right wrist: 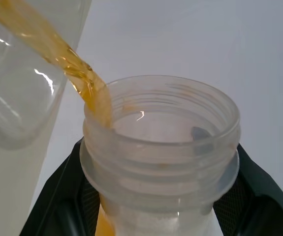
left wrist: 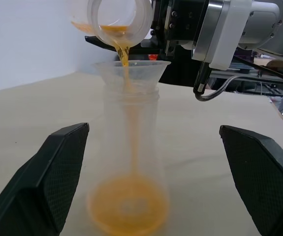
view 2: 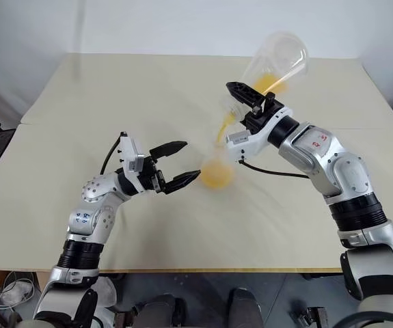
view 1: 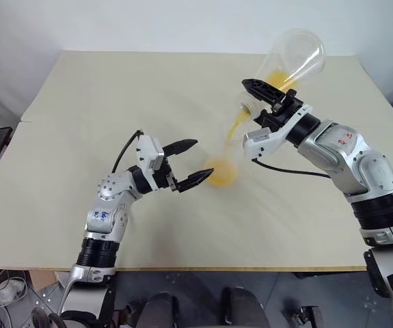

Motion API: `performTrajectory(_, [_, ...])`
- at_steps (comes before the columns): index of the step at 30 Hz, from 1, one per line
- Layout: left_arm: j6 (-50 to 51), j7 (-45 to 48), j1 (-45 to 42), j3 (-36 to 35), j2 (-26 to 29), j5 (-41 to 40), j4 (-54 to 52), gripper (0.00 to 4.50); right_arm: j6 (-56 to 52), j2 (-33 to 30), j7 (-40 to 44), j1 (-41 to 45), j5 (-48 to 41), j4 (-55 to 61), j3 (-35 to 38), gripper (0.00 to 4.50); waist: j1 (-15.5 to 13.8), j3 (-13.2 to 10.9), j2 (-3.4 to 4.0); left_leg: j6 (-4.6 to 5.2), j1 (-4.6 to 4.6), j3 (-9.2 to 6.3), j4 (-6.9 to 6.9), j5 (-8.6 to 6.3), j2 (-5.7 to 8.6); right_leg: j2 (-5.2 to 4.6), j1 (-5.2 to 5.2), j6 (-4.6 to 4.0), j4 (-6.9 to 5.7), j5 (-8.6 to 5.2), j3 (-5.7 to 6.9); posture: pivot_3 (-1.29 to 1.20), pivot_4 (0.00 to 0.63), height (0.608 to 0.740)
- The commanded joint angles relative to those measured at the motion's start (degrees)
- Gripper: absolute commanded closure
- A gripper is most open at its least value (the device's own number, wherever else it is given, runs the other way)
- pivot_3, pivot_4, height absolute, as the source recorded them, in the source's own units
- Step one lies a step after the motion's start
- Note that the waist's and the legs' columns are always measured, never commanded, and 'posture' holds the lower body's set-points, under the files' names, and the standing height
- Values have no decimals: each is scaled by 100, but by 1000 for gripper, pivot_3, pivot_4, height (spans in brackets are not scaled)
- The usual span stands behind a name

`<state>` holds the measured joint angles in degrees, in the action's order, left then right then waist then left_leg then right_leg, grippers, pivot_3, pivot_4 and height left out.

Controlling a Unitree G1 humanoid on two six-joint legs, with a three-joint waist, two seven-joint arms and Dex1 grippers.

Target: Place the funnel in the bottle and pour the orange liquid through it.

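Left claw [view 1: 186,162], nearest the camera, stood spread wide beside the bottle [left wrist: 130,162] near the middle of the table [view 1: 80,109], not touching it.
The right claw [view 1: 259,99] pinched the neck of the larger flask [view 1: 296,55], tilted so the orange liquid [left wrist: 126,64] ran into the funnel [left wrist: 132,71] seated in the bottle; pouring was under way. Next, the tilt likely needs to deepen steadily. The left wrist view showed the funnel and pooled liquid clearly; the head views blurred them.

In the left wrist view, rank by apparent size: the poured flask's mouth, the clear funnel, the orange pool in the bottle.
1. Orange pool, widest.
2. Clear funnel and tilted flask's mouth: look alike, so unranked; differing nearness to the camera makes true size unsure.
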<state>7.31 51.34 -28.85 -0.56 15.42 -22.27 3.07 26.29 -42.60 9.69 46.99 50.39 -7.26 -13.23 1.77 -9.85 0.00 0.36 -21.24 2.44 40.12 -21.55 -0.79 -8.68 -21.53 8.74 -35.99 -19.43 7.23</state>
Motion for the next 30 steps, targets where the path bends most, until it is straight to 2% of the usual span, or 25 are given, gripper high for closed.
performTrajectory(1, [-136,-22,-65,4,-38,-69,-69,0,10,-135,-136,86,-13,117,136,2032,2,0,0,0,0,0,0,0,0,0,0,0,0,0,0,0,150,740])
performTrajectory(30, [-268,-19,-177,-5,-48,-68,108,0,63,-148,-201,165,1,120,130,2032,2,0,0,0,0,1,0,0,0,0,0,0,0,0,0,0,150,740])
